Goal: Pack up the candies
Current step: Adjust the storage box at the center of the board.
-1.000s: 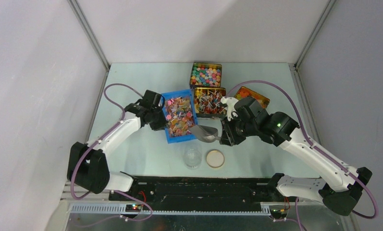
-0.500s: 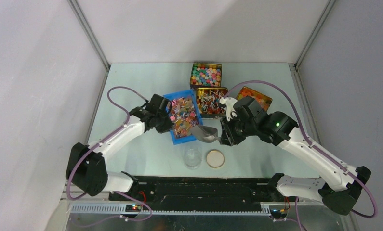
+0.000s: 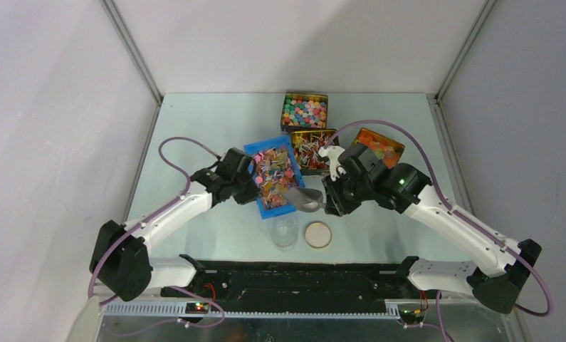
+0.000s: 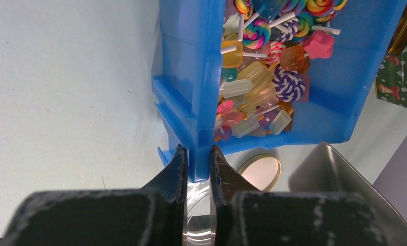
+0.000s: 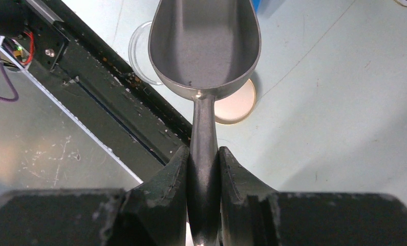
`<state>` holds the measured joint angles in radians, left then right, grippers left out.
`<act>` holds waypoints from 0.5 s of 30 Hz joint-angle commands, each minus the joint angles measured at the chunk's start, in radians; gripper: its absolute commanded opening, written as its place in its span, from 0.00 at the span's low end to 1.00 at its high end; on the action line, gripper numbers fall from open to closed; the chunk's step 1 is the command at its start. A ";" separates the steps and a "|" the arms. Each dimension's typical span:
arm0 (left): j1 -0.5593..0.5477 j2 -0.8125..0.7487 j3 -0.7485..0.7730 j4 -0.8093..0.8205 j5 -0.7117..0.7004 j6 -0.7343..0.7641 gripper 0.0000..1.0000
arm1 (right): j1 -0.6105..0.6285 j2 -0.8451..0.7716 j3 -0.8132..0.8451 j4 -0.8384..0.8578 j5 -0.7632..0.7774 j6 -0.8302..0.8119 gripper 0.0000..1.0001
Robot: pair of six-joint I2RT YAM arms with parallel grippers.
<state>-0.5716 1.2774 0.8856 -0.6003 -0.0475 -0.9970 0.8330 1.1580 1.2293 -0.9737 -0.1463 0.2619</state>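
White enclosure walls surround a pale desk (image 3: 194,128), with both arm bases at its near edge.

1. Left arm. We see the left hand (image 4: 196,156) clamped on the side wall of a blue plastic bin (image 4: 188,77), one finger inside the wall and one outside, close to the bin's near corner. In the top view the bin (image 3: 280,209) lies skewed on the desk, its near end pointing toward the right arm.

2. Task items. The candies (image 4: 262,66) fill this bin: swirl lollipops on white sticks and small pink, orange, purple and pale pieces, heaped toward the near end wall. From above they show as a mixed pink and orange mass (image 3: 276,171).

3. Right arm. The right hand (image 5: 204,159) is closed on the handle of a metal scoop (image 5: 204,46). Its bowl shows bare metal and points toward the bin's near right corner (image 3: 305,198). We cannot tell whether scoop and bin touch.

4. Receiving items. A clear glass jar (image 3: 285,231) stands upright just nearer than the bin, with a round lid (image 3: 317,234) lying flat beside it on the right.

5. Other containers. Behind the bin stand three tins: one of pastel balls (image 3: 284,107) farthest back, a gold tin (image 3: 312,132) of stick sweets touching the bin's far right side, and a tin of orange jelly pieces (image 3: 399,151) to the right.
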 commanded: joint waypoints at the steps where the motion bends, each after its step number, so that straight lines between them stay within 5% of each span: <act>1: -0.032 -0.035 -0.028 -0.023 0.078 -0.034 0.00 | 0.022 0.028 0.047 0.008 0.044 -0.028 0.00; 15: -0.046 -0.059 -0.052 -0.021 0.089 -0.053 0.00 | 0.079 0.191 0.153 -0.064 0.106 -0.021 0.00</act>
<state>-0.5930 1.2419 0.8539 -0.5888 -0.0376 -1.0241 0.8986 1.3163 1.3109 -1.0298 -0.0784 0.2493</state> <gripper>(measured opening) 0.133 0.248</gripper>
